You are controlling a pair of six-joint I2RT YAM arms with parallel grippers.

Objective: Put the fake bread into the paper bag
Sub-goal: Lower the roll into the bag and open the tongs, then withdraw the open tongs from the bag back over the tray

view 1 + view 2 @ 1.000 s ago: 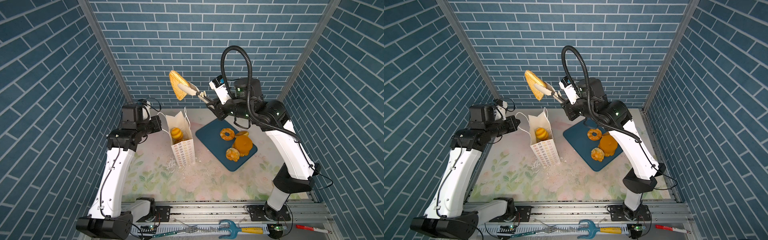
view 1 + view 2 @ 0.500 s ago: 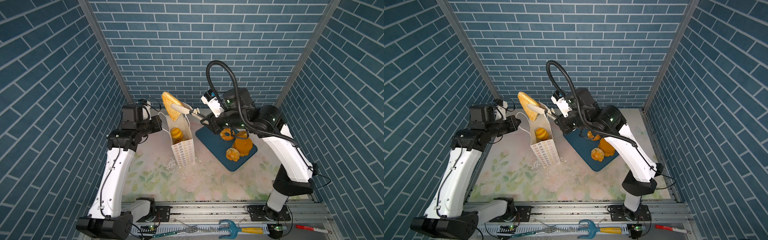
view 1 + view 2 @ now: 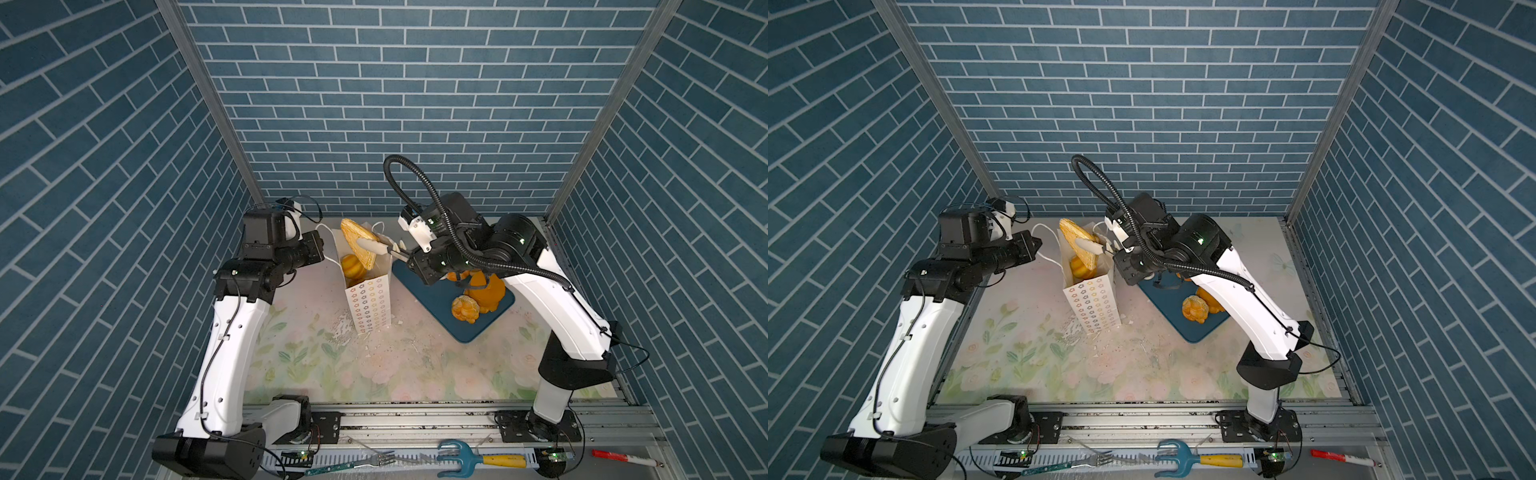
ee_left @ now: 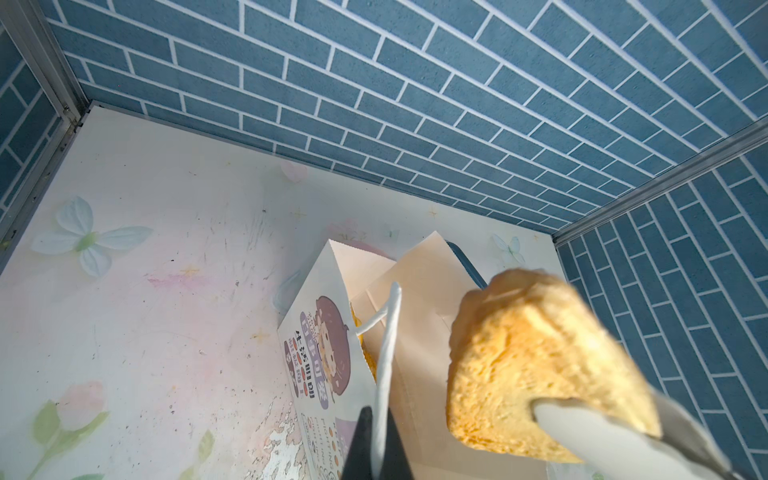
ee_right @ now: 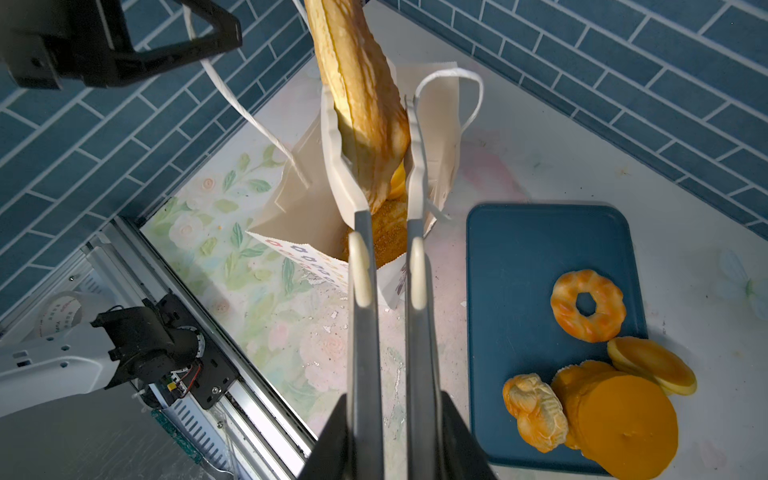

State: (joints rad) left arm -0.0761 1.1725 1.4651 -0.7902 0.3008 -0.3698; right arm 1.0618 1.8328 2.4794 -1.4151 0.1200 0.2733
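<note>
Right hand (image 3: 371, 246), fake bread (image 3: 352, 232) now lower, at paper bag (image 3: 372, 305) mouth

Blue brick-pattern walls (image 3: 374, 104) with pale mortar lines close in three sides. Grey metal posts (image 3: 210, 104) stand at the two back corners. The tabletop (image 3: 374, 374) bears a faded print of pink flowers and green leaves, scuffed and flaking near the middle. A metal rail (image 3: 415, 417) runs along its front edge. The light is bright and even.
</note>
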